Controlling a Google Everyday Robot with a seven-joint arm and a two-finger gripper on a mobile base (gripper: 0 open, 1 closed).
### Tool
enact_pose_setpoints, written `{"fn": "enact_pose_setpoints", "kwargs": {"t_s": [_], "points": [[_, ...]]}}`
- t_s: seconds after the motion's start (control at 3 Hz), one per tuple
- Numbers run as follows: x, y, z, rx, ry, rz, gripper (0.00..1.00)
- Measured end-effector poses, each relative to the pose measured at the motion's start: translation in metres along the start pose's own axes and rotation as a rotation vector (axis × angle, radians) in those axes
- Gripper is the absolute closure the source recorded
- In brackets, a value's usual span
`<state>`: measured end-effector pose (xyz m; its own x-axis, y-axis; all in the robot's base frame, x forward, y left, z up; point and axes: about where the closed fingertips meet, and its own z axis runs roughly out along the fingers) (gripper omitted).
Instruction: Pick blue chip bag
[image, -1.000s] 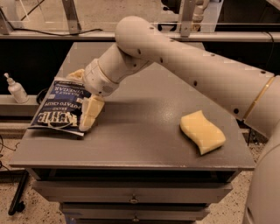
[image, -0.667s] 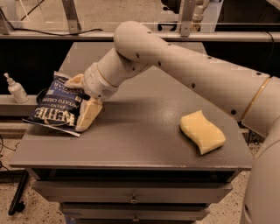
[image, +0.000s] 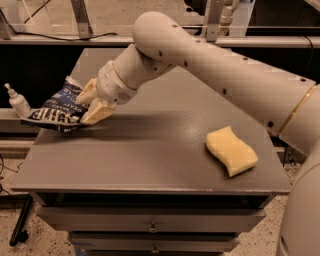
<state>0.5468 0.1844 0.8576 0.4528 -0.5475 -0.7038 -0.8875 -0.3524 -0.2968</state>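
Note:
The blue chip bag (image: 52, 111), dark navy with white lettering, hangs partly past the left edge of the grey table (image: 150, 150), tilted and raised off the top. My gripper (image: 83, 108) is at the bag's right end. Its two cream fingers (image: 97, 112) are closed on the bag's edge, one above and one below. The white arm reaches in from the upper right across the table.
A wavy pale-yellow sponge (image: 231, 150) lies on the right part of the table. A small white bottle (image: 17, 102) stands on a shelf beyond the table's left edge, close to the bag. Drawers (image: 150, 227) sit under the tabletop.
The gripper has moved left with the bag in it. The bag has tilted up, still partly over the table's left part.

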Motion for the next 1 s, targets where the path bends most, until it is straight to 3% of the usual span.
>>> {"fn": "enact_pose_setpoints", "kwargs": {"t_s": [0.33,0.67,1.0], "points": [[-0.002,-0.020,-0.023,0.041,0.025,-0.012,0.91],[-0.002,-0.037,-0.039,0.080,0.038,-0.013,1.00],[0.003,-0.055,-0.066,0.154,0.046,-0.011,1.00]]}}
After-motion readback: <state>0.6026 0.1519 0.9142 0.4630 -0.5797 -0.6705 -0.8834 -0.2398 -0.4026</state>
